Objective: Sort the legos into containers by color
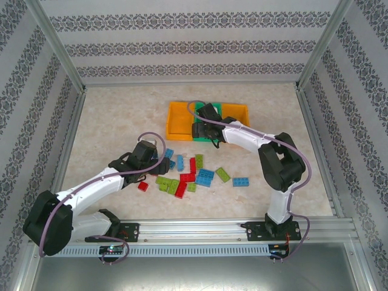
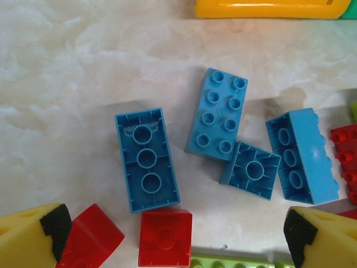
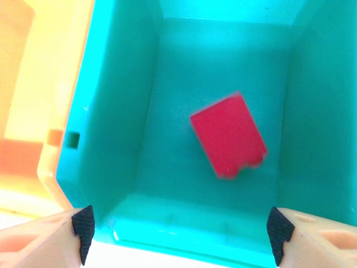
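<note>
Right pincer [image 3: 179, 231] above blurred red lego [image 3: 228, 135]

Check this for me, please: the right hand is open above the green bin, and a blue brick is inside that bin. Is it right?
One detail is wrong: the brick inside the green bin is red, not blue, as the right wrist view shows. The rest holds: the right hand is open above that bin.
</note>
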